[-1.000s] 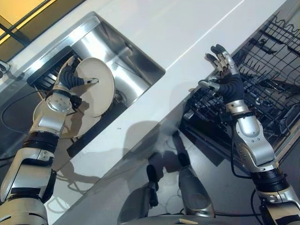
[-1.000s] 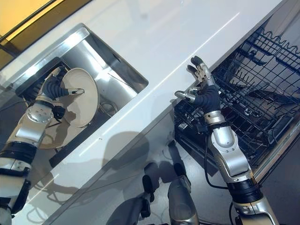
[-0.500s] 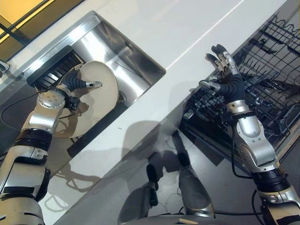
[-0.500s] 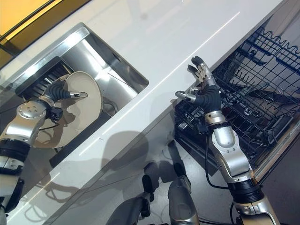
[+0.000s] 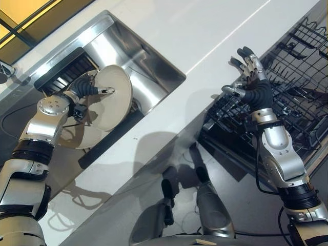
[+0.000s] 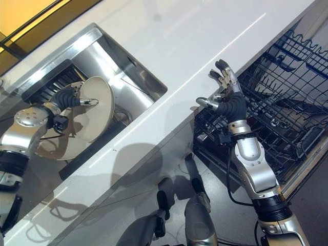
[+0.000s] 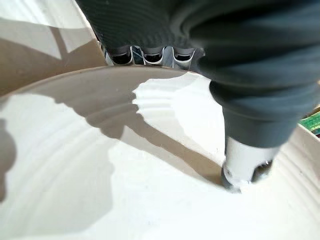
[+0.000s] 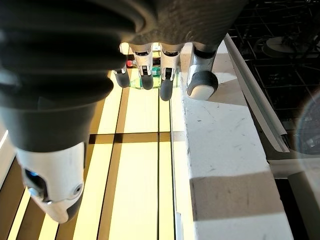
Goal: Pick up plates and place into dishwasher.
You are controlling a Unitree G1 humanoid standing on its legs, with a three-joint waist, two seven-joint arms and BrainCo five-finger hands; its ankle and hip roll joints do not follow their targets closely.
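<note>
My left hand [image 5: 84, 88] is closing on a cream plate [image 5: 114, 100], its thumb [image 7: 250, 167] pressed on the plate's face [image 7: 125, 185] and its fingers behind the rim. The plate is tilted above the steel sink [image 5: 148, 69]. A second cream plate [image 5: 77, 136] lies lower down in the sink under it. My right hand [image 5: 252, 81] is raised, open with fingers spread, over the counter edge beside the open dishwasher's dark wire rack [image 5: 297, 82].
A white counter [image 5: 205, 31] runs between the sink and the dishwasher. A black ribbed block [image 5: 64, 69] sits at the sink's far side. The rack's [image 6: 287, 102] tines stand upright, with small items among them.
My left hand has moved a little sideways and turned, and has begun to close on the plate. The right hand has hardly moved; the camera shifted slightly.
</note>
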